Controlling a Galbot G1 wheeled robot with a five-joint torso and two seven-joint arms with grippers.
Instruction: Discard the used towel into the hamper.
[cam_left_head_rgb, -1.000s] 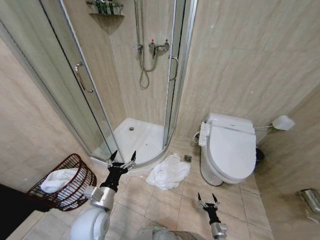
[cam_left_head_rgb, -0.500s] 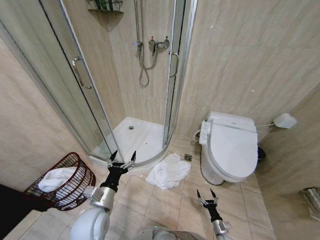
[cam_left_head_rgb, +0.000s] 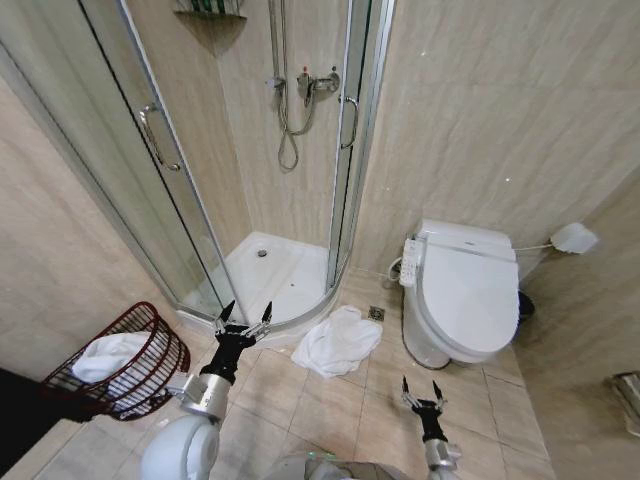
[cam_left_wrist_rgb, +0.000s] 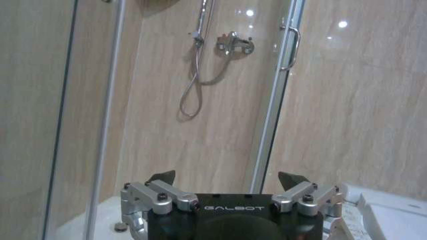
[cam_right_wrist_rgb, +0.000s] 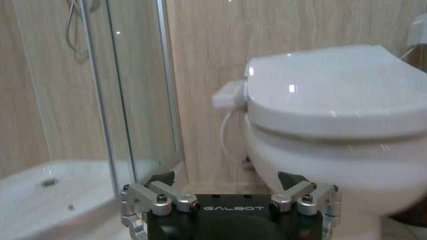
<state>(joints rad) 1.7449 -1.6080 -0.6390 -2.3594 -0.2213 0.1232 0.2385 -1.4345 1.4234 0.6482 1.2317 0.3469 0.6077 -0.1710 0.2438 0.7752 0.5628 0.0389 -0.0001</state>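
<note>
A crumpled white towel (cam_left_head_rgb: 337, 342) lies on the tiled floor between the shower tray and the toilet. The hamper (cam_left_head_rgb: 160, 372), a round dark red wire basket, stands at the left and holds another white cloth (cam_left_head_rgb: 108, 355). My left gripper (cam_left_head_rgb: 245, 316) is open and empty, held above the floor between the hamper and the towel, just left of the towel. In the left wrist view the left gripper (cam_left_wrist_rgb: 227, 176) points at the shower wall. My right gripper (cam_left_head_rgb: 423, 386) is open and empty, low at the front, right of the towel; the right gripper (cam_right_wrist_rgb: 225, 176) faces the toilet.
A glass shower cabin (cam_left_head_rgb: 262, 262) with a white tray stands behind the towel. A white toilet (cam_left_head_rgb: 465, 295) with its lid down is at the right, and a floor drain (cam_left_head_rgb: 375, 314) lies beside it. Bare tiles stretch between the two grippers.
The head camera has tilted slightly, shifting the whole scene. My right gripper sits higher and further right. The towel and hamper have stayed in place.
</note>
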